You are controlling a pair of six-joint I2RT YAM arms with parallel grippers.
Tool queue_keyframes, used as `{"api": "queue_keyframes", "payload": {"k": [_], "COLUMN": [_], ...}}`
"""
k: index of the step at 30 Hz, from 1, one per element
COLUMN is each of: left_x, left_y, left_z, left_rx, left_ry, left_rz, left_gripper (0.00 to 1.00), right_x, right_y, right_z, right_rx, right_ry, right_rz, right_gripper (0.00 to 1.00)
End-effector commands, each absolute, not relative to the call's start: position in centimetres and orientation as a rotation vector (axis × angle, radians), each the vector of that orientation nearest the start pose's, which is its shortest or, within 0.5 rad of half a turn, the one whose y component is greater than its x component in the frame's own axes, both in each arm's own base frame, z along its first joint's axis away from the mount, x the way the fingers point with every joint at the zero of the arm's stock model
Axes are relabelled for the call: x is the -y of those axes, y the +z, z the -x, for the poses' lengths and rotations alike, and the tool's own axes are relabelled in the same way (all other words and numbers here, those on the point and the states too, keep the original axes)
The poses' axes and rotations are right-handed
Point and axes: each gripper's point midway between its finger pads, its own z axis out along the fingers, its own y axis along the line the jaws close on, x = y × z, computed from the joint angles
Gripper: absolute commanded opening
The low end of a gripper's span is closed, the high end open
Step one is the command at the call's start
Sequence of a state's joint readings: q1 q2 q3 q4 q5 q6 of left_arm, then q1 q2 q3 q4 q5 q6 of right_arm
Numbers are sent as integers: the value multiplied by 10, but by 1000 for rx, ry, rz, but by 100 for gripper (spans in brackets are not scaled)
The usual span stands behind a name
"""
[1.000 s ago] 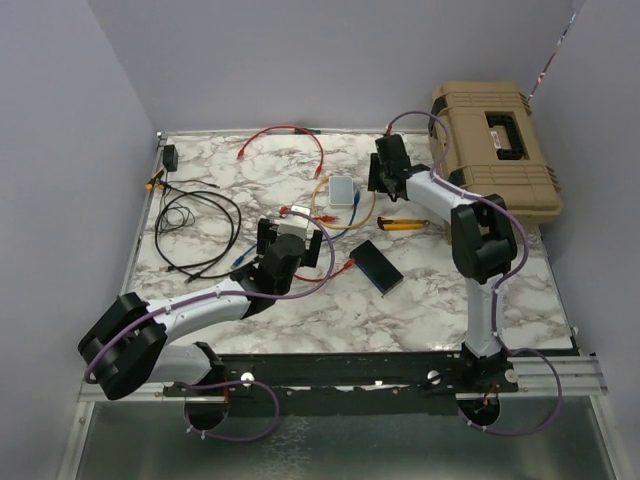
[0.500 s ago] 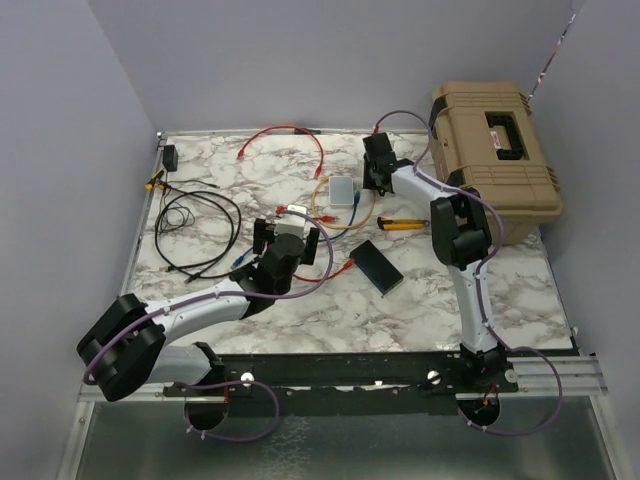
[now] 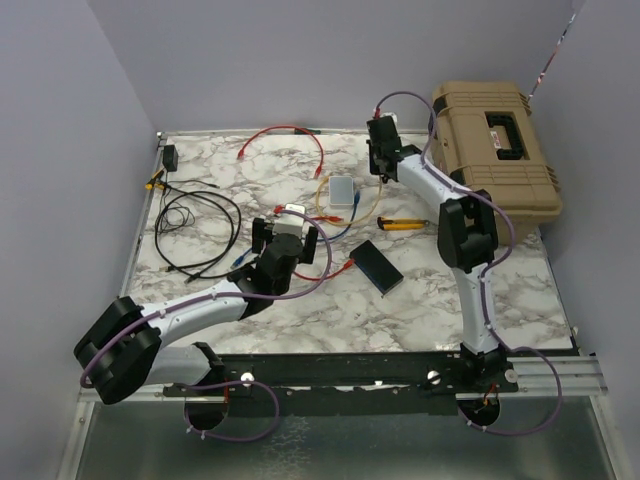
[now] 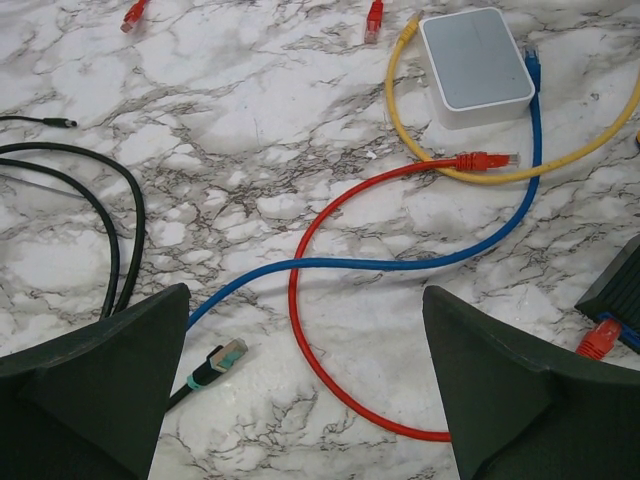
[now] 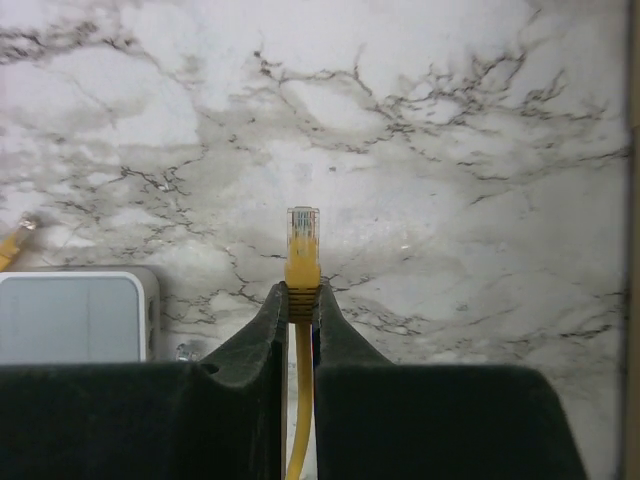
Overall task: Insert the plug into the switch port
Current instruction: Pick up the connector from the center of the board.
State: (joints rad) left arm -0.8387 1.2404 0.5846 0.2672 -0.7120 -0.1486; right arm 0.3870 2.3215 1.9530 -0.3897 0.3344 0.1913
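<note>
Top view: tan hard case (image 3: 495, 145) is walling off the upper right. Black cable coil (image 3: 195, 230) is filling the left. Red cable (image 4: 291, 300), blue cable (image 4: 400, 265) and yellow cable (image 4: 393, 110) are crossing the centre beside the grey-white box (image 3: 343, 190). Switch (image 3: 376, 267) and yellow cutter (image 3: 405, 224) are crowding centre-right. Bare marble table (image 3: 420, 315) is lying open along the lower edge.

Yellow plug (image 5: 302, 232): network connector with clear tip, on yellow cable. Centre of right wrist view, upright in frame, tip pointing to top. Rear end pinched between closed fingers of right gripper (image 5: 302, 292).

Black switch (image 3: 376, 267): flat rectangular box, lying flat, set diagonally. Just right of centre in top view, well apart from plug.
</note>
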Motion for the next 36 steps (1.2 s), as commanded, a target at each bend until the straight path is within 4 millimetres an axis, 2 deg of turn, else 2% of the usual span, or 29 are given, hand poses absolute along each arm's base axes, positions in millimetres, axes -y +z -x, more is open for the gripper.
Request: {"api": "queue_keyframes", "payload": {"k": [1,6,10,12,14,15,16,22,27,30,36], "left_x": [175,175,173,172,171,171,170,171,173,173,173], "left_y": [149,151,153,154,155,156,155,158,161,163,164], "left_z": [-311,-311,-310,-309,-309,-309,-309,-308,-307,-305,-305], "left_rx": [-1835,-1832,-1826,-1824,-1822,-1820,-1820,-1813,-1806,-1793,-1788], "left_ry": [27,22,17,17,16,16,16,-6,-30,-52,-58], "left_rz": [-155,-147,-130,-125,-119,-115,-113,-104,-105,-96,-92], "left_gripper": [99,99,99,99,99,99,99,99,99,99,99], "right_x": [-164,-158,-166,-173,-178,-178,-179,-176,-190,-199,-210], "right_y": [188,263,325,349,363,364,357,276,247,256,318], "right_z": [-570,-550,-526,-511,-496,-489,-485,-456,-422,-403,-365], "right_rx": [-2116,-2025,-1920,-1861,-1826,-1827,-1851,-2076,-2203,-2189,-2106], "right_ry": [-123,-91,62,166,238,257,263,239,332,390,568], "right_rz": [63,70,66,79,89,93,101,120,175,218,300], "right_gripper": [1,1,1,1,1,0,1,1,1,1,1]}}
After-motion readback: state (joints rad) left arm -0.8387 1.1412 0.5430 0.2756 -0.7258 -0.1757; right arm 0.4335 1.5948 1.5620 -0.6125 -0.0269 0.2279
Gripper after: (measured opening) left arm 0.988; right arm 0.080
